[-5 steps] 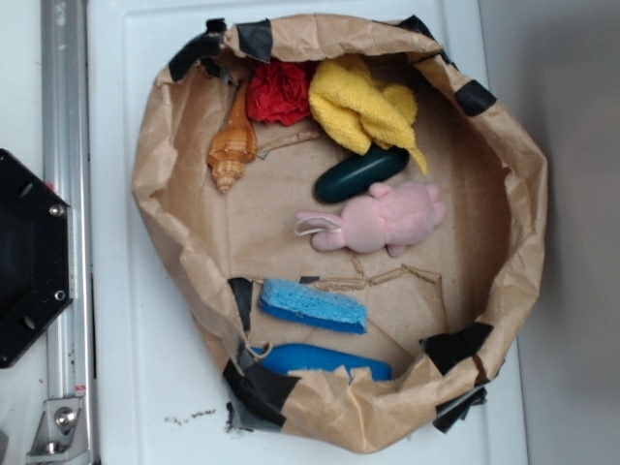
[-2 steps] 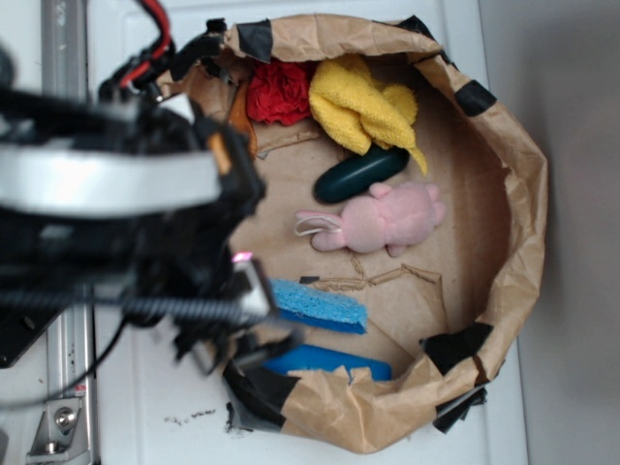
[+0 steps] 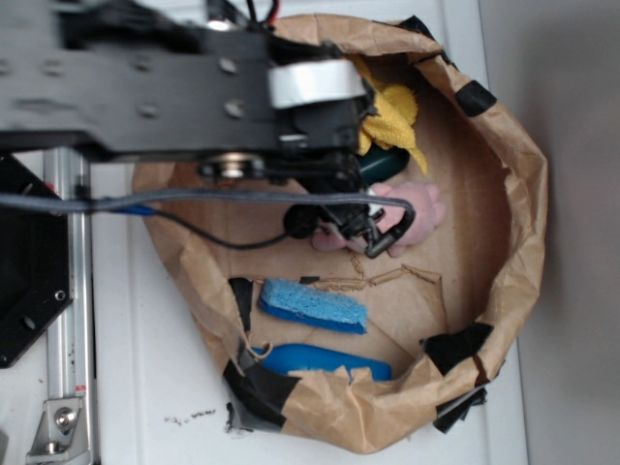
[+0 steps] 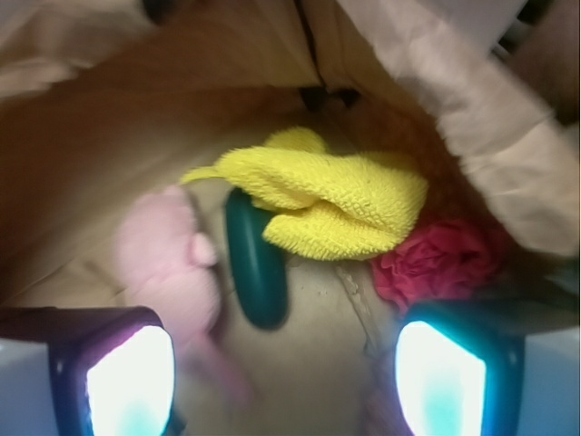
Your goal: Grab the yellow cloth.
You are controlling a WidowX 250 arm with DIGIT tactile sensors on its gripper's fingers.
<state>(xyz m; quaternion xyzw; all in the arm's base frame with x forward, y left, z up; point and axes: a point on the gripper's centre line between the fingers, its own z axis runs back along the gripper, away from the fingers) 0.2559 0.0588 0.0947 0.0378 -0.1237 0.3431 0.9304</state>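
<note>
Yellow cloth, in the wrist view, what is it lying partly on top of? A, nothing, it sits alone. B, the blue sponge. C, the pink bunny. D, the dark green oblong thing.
D: in the wrist view the yellow cloth drapes over the upper end of the dark green oblong thing, while the pink bunny lies apart to the side.

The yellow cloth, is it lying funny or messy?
A little. The yellow cloth is crumpled in folds, not flat, and one edge drapes over the end of the dark green thing. It also touches the red cloth. Nothing looks torn or spilled. The gripper is open, not touching it.
</note>
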